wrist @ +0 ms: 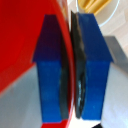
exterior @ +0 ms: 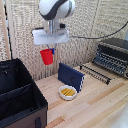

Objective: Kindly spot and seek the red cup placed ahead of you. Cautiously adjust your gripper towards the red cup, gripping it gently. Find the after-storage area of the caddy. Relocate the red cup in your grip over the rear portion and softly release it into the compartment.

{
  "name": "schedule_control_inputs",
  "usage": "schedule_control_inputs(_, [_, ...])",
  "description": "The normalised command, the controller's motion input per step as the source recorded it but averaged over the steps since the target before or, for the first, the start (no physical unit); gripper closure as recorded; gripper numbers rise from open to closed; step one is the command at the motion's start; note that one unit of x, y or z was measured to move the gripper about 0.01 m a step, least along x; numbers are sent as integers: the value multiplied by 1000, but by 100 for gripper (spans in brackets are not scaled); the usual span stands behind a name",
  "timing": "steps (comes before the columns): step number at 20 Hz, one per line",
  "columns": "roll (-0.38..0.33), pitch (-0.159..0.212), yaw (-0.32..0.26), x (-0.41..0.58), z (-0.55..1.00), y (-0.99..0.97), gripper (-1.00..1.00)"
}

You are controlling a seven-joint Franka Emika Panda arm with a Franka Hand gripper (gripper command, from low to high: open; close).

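Note:
The red cup [exterior: 46, 56] hangs in the air from my gripper [exterior: 51, 48], well above the wooden table. The gripper is shut on the cup's rim. In the wrist view the two dark-blue fingers [wrist: 49, 70] pinch the red cup wall [wrist: 25, 40] between their dark pads. The black caddy [exterior: 20, 95] sits at the exterior view's left, open on top, with inner dividers showing. The cup is above and to the right of the caddy's far corner, not over it.
A white bowl with yellow contents [exterior: 68, 92] sits on the table, also in the wrist view [wrist: 102, 10]. An upright dark-blue flat box [exterior: 70, 75] stands behind it. A toaster oven [exterior: 113, 56] and a wire rack [exterior: 96, 72] are at the right.

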Motion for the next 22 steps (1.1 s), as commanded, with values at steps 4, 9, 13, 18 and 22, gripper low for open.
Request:
schedule_control_inputs(4, [0,24,-47,246,869,739,100])
schedule_control_inputs(9, [-6,6,-34,249,821,832,100])
schedule_control_inputs(13, [-60,1,-17,256,696,842,100])
schedule_control_inputs(18, [-79,30,0,130,453,864,100])
schedule_control_inputs(22, [-100,75,0,69,195,864,100])
